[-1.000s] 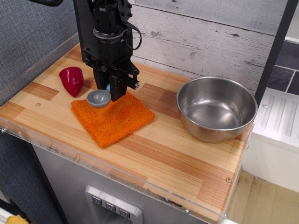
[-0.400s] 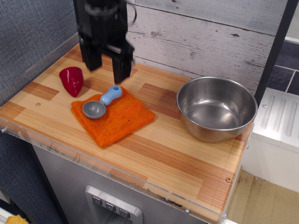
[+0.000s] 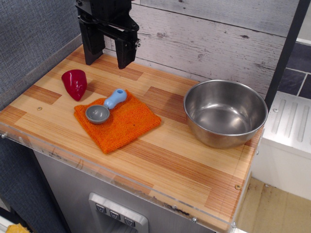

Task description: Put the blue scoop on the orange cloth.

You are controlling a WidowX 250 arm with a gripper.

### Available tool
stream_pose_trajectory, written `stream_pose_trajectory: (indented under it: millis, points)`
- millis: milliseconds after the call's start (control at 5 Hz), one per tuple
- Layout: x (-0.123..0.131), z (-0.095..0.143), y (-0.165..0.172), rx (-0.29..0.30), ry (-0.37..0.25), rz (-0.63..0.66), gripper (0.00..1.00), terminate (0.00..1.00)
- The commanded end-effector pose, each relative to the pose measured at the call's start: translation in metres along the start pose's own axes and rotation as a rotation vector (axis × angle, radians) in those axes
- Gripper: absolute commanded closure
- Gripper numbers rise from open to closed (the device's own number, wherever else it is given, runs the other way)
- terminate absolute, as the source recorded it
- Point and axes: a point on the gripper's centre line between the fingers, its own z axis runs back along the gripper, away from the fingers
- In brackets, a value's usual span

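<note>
The blue scoop [image 3: 106,107], with a round grey bowl and a light-blue handle, lies on the upper left part of the orange cloth [image 3: 121,125]. The cloth lies flat on the wooden table. My gripper [image 3: 108,58] hangs above and behind the scoop, near the back wall. Its two black fingers stand wide apart and hold nothing. It does not touch the scoop or the cloth.
A dark red cone-shaped object [image 3: 75,83] stands left of the cloth. A large steel bowl [image 3: 225,112] sits at the right. The wooden table [image 3: 175,160] has a clear plastic front edge; a grey wall runs along the left, a plank wall behind.
The gripper let go of the scoop, which now lies on the cloth. The gripper opened and rose up and back, away from the cloth.
</note>
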Motion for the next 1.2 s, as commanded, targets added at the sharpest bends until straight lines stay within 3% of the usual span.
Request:
stream_pose_trajectory:
  millis: [0, 800, 1000]
  points:
    - [-0.0131, 0.0102, 0.0028, -0.089, -0.018, 0.043, 0.00, 0.00]
    - [-0.0131, 0.0102, 0.0028, -0.089, -0.018, 0.043, 0.00, 0.00]
    - [-0.0131, 0.0102, 0.0028, -0.089, -0.018, 0.043, 0.00, 1.00]
